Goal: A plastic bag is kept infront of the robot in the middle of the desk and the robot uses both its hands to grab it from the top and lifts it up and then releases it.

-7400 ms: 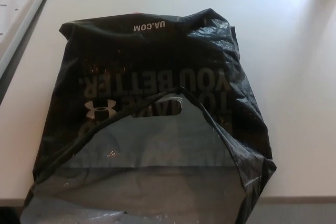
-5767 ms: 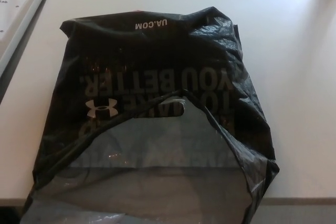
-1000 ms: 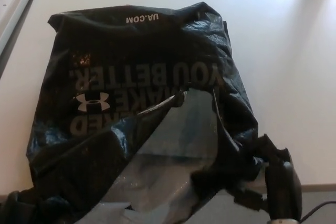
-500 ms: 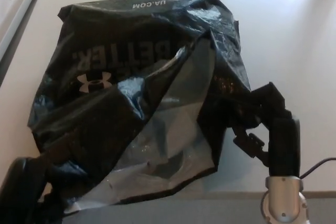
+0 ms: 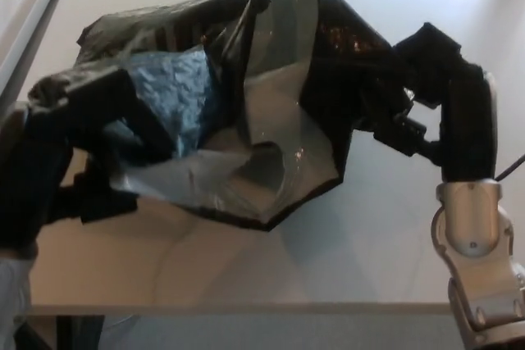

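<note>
Desk (image 5: 369, 235): white. Plastic bag (image 5: 271, 96): black, raised above the desk, mouth sagging. Left hand (image 5: 98, 133), right hand (image 5: 410, 79): both clenched on bag edges. We judge the thin film may slip from either hand.

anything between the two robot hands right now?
Head view: only the plastic bag, stretched between the left robot hand and right robot hand, with the desk below.

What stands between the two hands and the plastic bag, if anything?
Nothing visible does. The left hand and the right hand each already grip the plastic bag, holding it up over the desk.
</note>
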Motion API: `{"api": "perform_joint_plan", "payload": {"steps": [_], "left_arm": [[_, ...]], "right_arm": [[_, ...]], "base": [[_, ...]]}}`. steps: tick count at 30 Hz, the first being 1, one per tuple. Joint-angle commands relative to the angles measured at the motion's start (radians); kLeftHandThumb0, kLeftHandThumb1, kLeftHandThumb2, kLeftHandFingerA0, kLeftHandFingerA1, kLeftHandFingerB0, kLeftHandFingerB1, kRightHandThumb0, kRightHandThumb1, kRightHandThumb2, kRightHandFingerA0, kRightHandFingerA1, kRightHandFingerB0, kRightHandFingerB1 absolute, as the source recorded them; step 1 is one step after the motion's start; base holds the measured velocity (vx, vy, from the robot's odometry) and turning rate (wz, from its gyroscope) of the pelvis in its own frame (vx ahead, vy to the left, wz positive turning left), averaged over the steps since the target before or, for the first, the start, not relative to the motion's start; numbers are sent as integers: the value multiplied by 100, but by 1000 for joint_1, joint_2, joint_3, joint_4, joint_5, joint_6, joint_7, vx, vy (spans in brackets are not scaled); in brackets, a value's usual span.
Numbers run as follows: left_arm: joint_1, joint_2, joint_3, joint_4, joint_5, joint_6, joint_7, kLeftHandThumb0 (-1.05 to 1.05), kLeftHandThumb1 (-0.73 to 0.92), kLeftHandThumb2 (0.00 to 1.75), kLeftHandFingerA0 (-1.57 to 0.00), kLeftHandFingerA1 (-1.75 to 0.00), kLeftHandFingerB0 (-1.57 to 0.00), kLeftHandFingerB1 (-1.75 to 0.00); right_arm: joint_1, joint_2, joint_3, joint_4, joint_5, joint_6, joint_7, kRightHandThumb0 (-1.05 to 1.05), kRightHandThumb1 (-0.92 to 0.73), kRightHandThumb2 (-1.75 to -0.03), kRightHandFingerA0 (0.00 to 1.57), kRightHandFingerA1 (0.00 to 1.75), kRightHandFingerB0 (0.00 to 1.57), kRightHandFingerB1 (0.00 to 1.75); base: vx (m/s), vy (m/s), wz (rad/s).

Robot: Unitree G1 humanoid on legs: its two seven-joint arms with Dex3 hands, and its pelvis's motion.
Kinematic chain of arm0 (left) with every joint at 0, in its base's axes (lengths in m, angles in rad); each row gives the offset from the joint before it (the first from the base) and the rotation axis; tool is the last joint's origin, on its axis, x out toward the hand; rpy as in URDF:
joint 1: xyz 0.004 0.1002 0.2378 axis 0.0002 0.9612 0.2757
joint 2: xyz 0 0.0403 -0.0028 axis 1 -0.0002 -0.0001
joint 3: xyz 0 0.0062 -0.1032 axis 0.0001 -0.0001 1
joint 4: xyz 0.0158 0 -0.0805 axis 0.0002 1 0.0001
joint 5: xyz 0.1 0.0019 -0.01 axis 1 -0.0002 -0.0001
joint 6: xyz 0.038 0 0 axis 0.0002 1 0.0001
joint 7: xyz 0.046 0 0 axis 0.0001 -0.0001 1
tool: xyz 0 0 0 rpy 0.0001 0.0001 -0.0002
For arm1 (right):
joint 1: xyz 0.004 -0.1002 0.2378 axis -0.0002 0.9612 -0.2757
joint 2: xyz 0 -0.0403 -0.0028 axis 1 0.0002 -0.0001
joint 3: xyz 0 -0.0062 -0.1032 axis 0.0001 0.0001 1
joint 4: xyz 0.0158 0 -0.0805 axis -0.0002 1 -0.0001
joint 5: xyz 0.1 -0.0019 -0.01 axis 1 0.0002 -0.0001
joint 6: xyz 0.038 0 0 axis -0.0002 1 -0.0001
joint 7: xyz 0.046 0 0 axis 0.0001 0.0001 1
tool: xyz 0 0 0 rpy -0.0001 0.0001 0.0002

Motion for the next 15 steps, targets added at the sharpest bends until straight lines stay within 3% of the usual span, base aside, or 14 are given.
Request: {"api": "perform_joint_plan", "payload": {"steps": [1, 3, 4, 5, 6, 7, 8, 9, 10, 11, 15], "left_arm": [[-281, 65, 74, 48, -68, 216, 4, -30, 68, 60, -94, -175, -67, -175], [-321, 71, 83, 67, -79, 215, 0, -26, 68, 60, -91, -175, -65, -175], [-358, 75, 93, 64, -78, 248, 1, -25, 68, 60, -90, -175, -66, -175], [-375, 78, 97, 63, -73, 257, 3, -25, 69, 60, -88, -175, -66, -175], [-385, 80, 100, 66, -71, 253, 3, -25, 69, 60, -88, -175, -66, -175], [-396, 81, 101, 66, -79, 258, -2, -25, 69, 60, -88, -175, -67, -175], [-407, 81, 102, 65, -91, 265, -8, -25, 69, 60, -88, -175, -67, -175], [-425, 92, 114, 61, -112, 238, -17, -25, 66, 59, -91, -175, -70, -175], [-428, 93, 116, 60, -114, 237, -20, -25, 66, 59, -91, -175, -70, -175], [-423, 95, 120, 48, -125, 243, -26, -25, 66, 60, -93, -175, -71, -175], [-409, 97, 107, -91, -128, 317, -34, -20, 67, 59, -93, -175, -67, -175]], "right_arm": [[-161, -59, -50, -28, 75, -23, 55, -23, -72, -58, 81, 175, 60, 175], [-183, -67, -52, -25, 72, -66, 48, -22, -72, -58, 84, 175, 60, 175], [-204, -88, -51, -43, 52, -93, 48, -36, -53, -87, 121, 145, 93, 130], [-214, -96, -51, -55, 46, -102, 49, -37, -50, -87, 122, 144, 94, 128], [-219, -98, -52, -60, 49, -108, 51, -37, -50, -87, 122, 144, 94, 128], [-225, -102, -51, -72, 44, -103, 51, -36, -70, -61, 92, 174, 71, 163], [-231, -106, -51, -86, 38, -96, 51, -36, -70, -61, 92, 174, 71, 163], [-247, -90, -39, -117, 64, -96, 69, -38, -46, -87, 124, 142, 102, 130], [-248, -89, -38, -121, 67, -95, 72, -38, -46, -87, 124, 142, 102, 130], [-245, -85, -31, -140, 63, -89, 74, -29, -66, -58, 95, 175, 70, 173], [-259, -64, -15, -226, 82, -70, 92, -25, -63, -60, 96, 175, 73, 175]], "base": [[0, 0, 0], [0, 0, 0], [0, 0, 0], [0, 0, 0], [0, 0, 0], [0, 0, 0], [0, 0, 0], [0, 0, 0], [0, 0, 0], [0, 0, 0], [0, 0, 0]]}}
